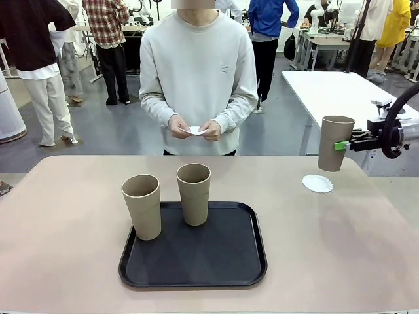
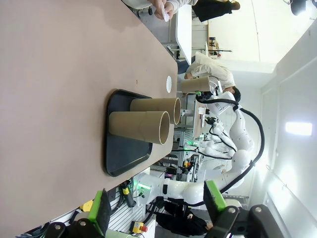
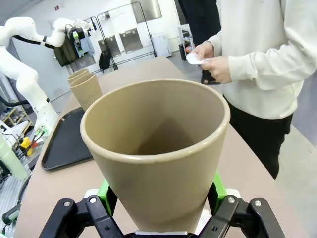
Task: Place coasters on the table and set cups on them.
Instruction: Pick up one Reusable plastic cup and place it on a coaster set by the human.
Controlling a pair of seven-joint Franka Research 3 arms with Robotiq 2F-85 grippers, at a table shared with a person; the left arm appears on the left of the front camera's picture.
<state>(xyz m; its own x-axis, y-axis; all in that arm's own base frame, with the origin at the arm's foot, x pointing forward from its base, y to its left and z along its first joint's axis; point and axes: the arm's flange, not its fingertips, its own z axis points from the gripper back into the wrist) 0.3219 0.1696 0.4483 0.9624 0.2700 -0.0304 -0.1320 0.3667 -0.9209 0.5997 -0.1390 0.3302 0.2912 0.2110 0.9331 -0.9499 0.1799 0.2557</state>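
Note:
My right gripper (image 1: pixel 340 145) is shut on a tall beige cup (image 1: pixel 336 142), held upright in the air just above and slightly right of a white lacy coaster (image 1: pixel 317 183) lying on the tan table (image 1: pixel 65 229). In the right wrist view that cup (image 3: pixel 156 148) stands between the green pads of my right gripper (image 3: pixel 161 198). Two more cups (image 1: pixel 142 206) (image 1: pixel 194 194) stand on the black tray (image 1: pixel 222 261). The person's hands (image 1: pixel 194 129) hold more white coasters at the far edge. My left gripper (image 2: pixel 158 206) hangs open, well away from the tray (image 2: pixel 121 156).
A white rectangular table (image 1: pixel 334 85) stands behind the right corner. The person stands close against the far edge at the middle. Bare tan tabletop lies left and right of the tray.

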